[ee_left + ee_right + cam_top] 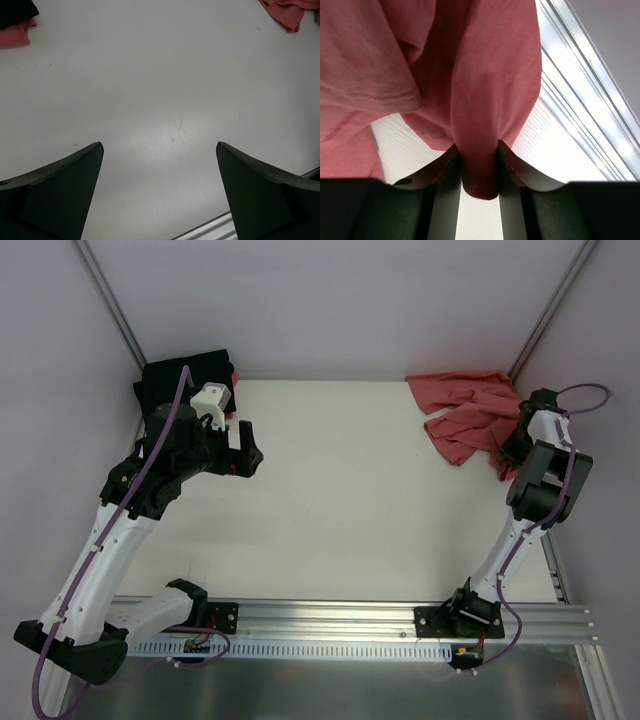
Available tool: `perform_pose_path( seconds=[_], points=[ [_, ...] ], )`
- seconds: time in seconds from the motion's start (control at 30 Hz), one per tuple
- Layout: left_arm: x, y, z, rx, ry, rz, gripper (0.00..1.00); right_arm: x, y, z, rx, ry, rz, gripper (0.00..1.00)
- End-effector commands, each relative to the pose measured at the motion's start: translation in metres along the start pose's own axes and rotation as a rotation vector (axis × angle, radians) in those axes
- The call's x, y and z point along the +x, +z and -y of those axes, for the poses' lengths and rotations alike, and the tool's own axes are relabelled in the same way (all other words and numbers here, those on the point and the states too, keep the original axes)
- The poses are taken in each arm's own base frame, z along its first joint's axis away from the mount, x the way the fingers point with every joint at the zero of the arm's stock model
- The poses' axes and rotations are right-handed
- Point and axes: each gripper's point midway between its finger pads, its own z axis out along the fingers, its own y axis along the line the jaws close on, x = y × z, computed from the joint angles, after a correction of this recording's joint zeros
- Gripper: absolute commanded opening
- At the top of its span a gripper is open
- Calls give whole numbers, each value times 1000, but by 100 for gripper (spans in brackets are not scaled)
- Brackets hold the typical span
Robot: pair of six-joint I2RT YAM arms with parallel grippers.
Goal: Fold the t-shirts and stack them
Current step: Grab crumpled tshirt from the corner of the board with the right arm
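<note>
The coral-red t-shirt [465, 410] lies crumpled at the table's far right corner. My right gripper [512, 445] is at its right edge, and in the right wrist view its jaws [479, 150] press from both sides on a hanging fold of that shirt [485, 75]. The black t-shirt [185, 380] lies folded in the far left corner, with a scrap of red cloth [15, 36] showing beside it [15, 9]. My left gripper [245, 445] hovers just right of the black shirt, wide open [159, 145], with only bare table between its fingers.
The white table [340, 500] lies between the two shirts. An aluminium rail [330, 615] runs along the near edge at the arm bases. Metal channels [590, 100] line the right side, close to my right gripper. Walls enclose the back and sides.
</note>
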Motion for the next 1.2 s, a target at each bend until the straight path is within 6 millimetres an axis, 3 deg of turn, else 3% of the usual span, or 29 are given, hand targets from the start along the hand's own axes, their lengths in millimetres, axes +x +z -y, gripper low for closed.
perform_pose_path(
  seconds=[0.0, 0.07, 0.23, 0.77, 1.17],
  points=[
    [-11, -4, 11, 47, -7, 35, 99, -28, -34, 14, 10, 52, 104, 35],
    [-10, -4, 10, 47, -6, 33, 99, -29, -36, 14, 14, 54, 109, 36],
    [-8, -4, 11, 52, -7, 29, 99, -28, -40, 16, 19, 56, 113, 49],
    [-7, -3, 11, 51, -10, 26, 98, -31, -44, 24, 18, 79, 120, 45],
    [-10, -2, 12, 58, -10, 35, 99, -32, -49, 26, 18, 87, 125, 48]
  ],
)
